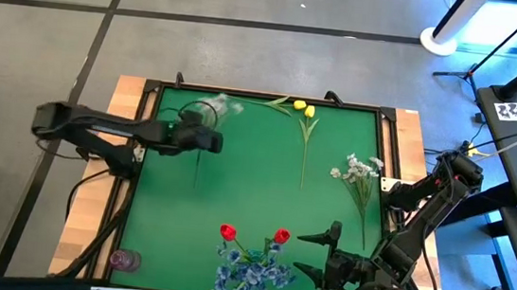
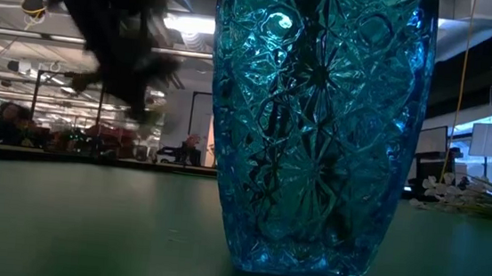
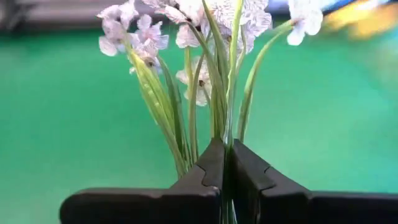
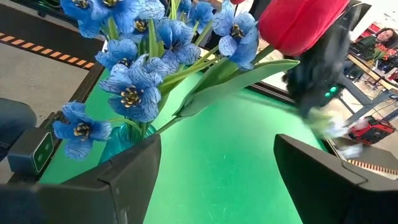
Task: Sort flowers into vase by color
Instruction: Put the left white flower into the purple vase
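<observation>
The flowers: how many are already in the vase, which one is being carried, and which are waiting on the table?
Done: the blue bunch and two red tulips stand in the blue vase. In hand: the left gripper is shut on a white spray above the mat's far left. Left: the yellow tulips and another white spray lie on the green mat. The right gripper waits open beside the vase.

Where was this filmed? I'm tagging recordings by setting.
Probably an open-plan lab or office: the low view shows ceiling lights and seated people behind the blue glass vase; the high view shows the green table on grey floor.
</observation>
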Available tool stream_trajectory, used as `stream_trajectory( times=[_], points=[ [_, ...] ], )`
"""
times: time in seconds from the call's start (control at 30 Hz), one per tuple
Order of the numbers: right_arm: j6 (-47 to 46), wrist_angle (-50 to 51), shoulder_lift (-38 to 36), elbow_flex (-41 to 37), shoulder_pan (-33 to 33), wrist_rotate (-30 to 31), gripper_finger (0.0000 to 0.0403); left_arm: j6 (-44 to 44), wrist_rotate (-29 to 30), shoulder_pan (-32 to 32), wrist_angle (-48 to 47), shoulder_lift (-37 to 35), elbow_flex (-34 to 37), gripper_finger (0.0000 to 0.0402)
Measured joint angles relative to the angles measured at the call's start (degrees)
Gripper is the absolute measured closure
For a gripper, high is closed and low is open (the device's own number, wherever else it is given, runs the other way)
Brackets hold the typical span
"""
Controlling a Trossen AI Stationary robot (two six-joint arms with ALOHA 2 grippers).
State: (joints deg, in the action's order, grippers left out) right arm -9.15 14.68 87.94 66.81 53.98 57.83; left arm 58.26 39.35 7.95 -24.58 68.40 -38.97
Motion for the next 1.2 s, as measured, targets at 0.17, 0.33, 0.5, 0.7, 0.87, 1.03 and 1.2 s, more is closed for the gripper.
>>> stream_trajectory(
  times=[0.17, 0.33, 0.5, 0.7, 0.87, 1.03, 1.2],
  points=[
    [1.02, -0.41, 0.0, 0.0, -0.57, 2.81, 0.0091, -17.35, 6.25, -11.98, 19.48, -9.98, -5.21, 0.0395],
    [1.94, -3.95, -0.25, -0.04, -6.37, 6.0, 0.0091, -44.6, 3.79, -23.25, 52.91, -10.85, -5.35, 0.0395],
    [6.98, -8.4, -2.35, 2.85, -12.58, 4.66, 0.0091, -56.96, -4.02, -27.11, 70.67, -6.75, -5.33, 0.0395],
    [18.31, -6.67, -4.31, 10.03, -14.73, 4.14, 0.0091, -57.31, -14.23, -26.57, 78.98, -3.6, -5.33, 0.0395],
    [21.41, -9.85, -4.33, 14.02, -16.53, -2.43, 0.0091, -57.27, -21.77, -25.19, 88.31, 1.41, -6.46, 0.0395],
    [15.78, -16.76, -3.65, 13.94, -23.02, -19.26, 0.0092, -57.25, -28.99, -22.91, 88.02, 9.88, -15.0, 0.0395],
    [11.3, -19.35, -2.95, 13.97, -28.55, -29.42, 0.0125, -57.65, -36.19, -22.2, 83.17, 17.02, -24.38, 0.0395]
  ],
)
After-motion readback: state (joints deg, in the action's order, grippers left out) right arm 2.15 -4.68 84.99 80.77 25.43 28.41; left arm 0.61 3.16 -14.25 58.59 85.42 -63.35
